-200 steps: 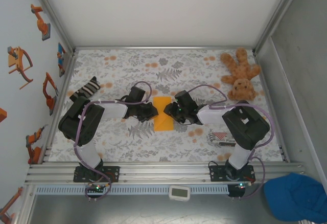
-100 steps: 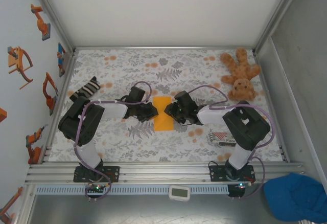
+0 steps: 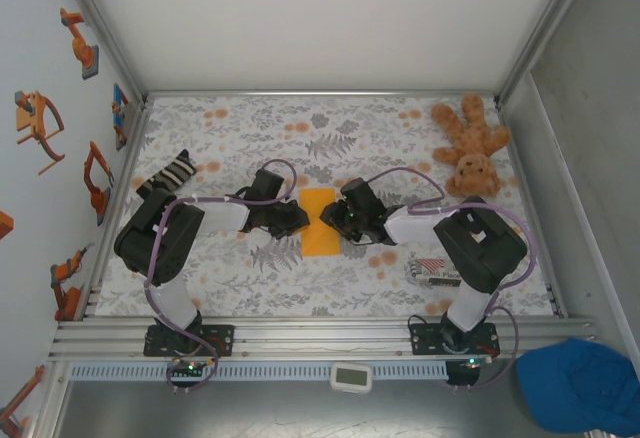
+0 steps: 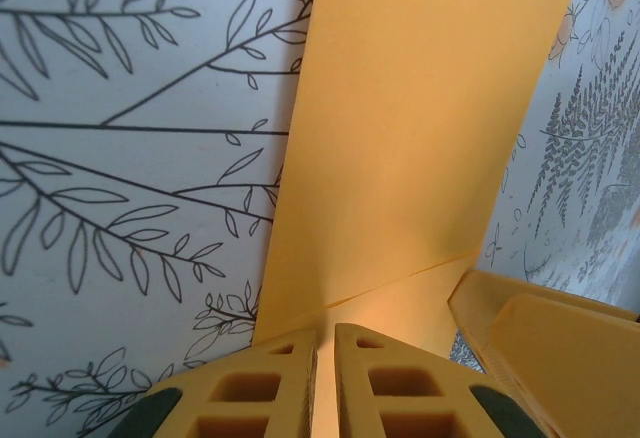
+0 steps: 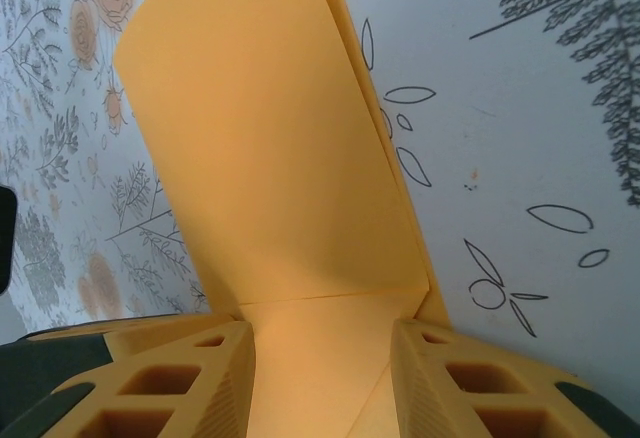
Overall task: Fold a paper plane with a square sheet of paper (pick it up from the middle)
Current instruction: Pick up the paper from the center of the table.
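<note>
Right arm (image 3: 415, 224): not displaced across the worktop (image 3: 300, 128), compared with one second ago. Right gripper (image 3: 330, 215): still sits at the right-hand edge of the square sheet of paper (image 3: 318, 230). Elbow joint (image 3: 478, 241): likewise not shifted, and still overlaps a little of the striped packet (image 3: 430, 275). The position is unchanged across both half-second intervals. Lack of movement is best judged from the top view.

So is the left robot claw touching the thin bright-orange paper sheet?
Touching. Left wrist view: the left gripper rests on the thin bright-orange paper sheet.
</note>
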Controlling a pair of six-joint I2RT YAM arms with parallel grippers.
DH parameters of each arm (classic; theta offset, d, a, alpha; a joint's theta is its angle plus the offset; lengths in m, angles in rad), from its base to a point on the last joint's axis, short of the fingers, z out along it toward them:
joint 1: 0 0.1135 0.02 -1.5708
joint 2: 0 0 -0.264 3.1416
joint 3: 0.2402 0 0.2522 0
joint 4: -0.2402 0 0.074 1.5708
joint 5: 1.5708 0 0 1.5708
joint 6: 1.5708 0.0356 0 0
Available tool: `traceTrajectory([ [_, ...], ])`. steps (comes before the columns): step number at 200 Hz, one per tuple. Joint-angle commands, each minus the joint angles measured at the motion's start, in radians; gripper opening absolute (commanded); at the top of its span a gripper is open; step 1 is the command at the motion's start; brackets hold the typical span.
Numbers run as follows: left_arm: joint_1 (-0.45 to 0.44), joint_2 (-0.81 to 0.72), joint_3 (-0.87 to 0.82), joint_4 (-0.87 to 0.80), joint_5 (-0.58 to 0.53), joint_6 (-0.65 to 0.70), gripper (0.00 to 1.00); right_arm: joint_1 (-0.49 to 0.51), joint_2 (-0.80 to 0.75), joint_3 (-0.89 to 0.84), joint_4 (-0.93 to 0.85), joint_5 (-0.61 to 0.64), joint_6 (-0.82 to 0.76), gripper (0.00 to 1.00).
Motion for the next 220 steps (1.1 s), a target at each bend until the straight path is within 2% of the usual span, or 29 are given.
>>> traceTrajectory([
  [1,0.004,0.022,-0.033,-0.071,-0.037,-0.001,0.13,0.007,0.007,-0.005,0.029,-0.002,0.021,0.4],
  [70,0.006,0.024,-0.036,-0.069,-0.04,-0.004,0.14,0.007,-0.051,-0.043,-0.008,0.074,0.064,0.39],
  [150,0.007,0.02,-0.04,-0.066,-0.034,-0.003,0.13,0.007,0.032,-0.028,0.087,-0.001,0.075,0.34],
  [220,0.012,0.015,-0.046,-0.069,-0.038,-0.002,0.13,0.007,-0.039,-0.06,0.094,0.042,0.037,0.3],
])
